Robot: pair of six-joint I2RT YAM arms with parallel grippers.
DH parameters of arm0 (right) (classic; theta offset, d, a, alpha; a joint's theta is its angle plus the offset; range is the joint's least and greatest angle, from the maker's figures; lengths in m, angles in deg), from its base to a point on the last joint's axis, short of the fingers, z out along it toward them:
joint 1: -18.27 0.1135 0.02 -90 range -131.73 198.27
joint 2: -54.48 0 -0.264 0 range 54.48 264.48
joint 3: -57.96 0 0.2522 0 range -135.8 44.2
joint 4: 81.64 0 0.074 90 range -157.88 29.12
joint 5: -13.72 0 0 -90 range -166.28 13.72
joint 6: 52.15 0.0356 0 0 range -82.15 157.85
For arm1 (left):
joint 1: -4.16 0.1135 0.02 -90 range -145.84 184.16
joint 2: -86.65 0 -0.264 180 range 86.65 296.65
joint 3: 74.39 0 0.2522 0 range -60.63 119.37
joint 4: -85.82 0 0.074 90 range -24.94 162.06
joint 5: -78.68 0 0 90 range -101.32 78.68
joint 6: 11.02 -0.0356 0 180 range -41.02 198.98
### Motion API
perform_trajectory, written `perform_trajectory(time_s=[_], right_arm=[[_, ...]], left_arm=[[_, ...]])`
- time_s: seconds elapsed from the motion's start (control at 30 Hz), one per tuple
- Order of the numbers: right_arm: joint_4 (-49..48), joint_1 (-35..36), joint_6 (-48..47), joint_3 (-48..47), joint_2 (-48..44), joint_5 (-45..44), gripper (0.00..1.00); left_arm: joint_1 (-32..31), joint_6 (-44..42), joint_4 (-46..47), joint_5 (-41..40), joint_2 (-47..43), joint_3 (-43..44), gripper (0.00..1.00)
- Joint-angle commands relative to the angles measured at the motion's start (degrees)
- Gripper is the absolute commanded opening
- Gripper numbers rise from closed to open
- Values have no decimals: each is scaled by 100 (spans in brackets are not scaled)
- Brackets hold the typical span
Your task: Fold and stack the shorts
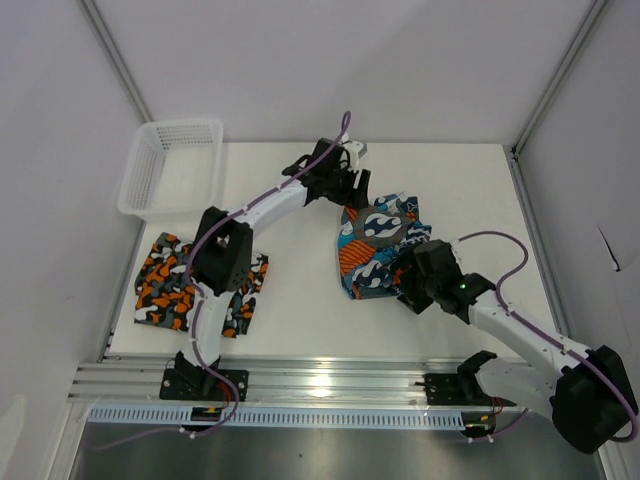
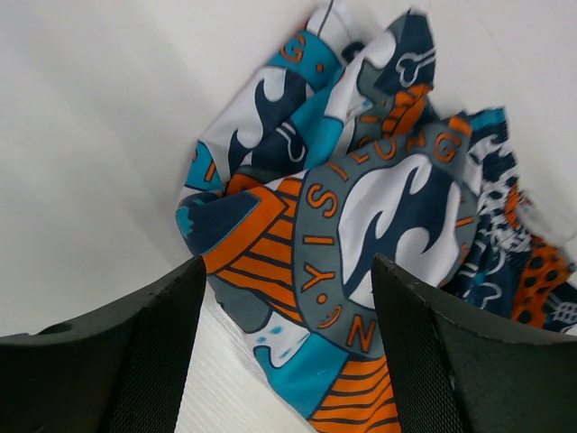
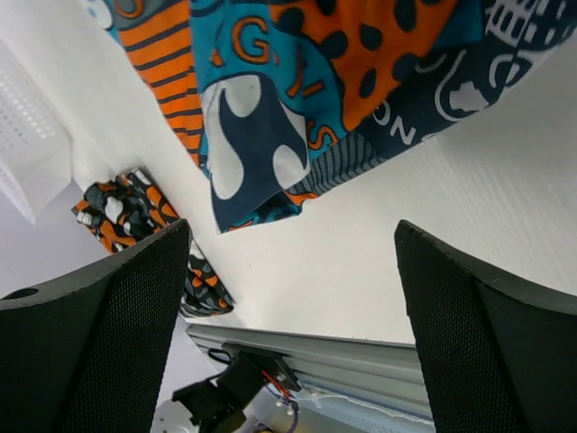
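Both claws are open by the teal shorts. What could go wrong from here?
1. The teal shorts lie bunched and creased between the left claw and the right claw. Regrasping could catch several layers and spoil the fold.
2. The left arm's elbow sits over the camouflage shorts in the top view. Swinging back might drag that folded pair askew.

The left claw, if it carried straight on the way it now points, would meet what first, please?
Most likely the graphic shorts: they lie crumpled straight ahead of the open left claw, framed between its fingers. The gap to them is unclear.
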Motion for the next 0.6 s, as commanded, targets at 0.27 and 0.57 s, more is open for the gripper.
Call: perform_trajectory(time_s=[0.27,0.57], right_arm=[[-1109,402,1681,288,1018,-907,88],[-1144,305,1831,341,1326,-1365,65]], left_arm=[[-23,-585,-559,163,697,543,76],[73,-164,-928,-127,1294,1175,68]])
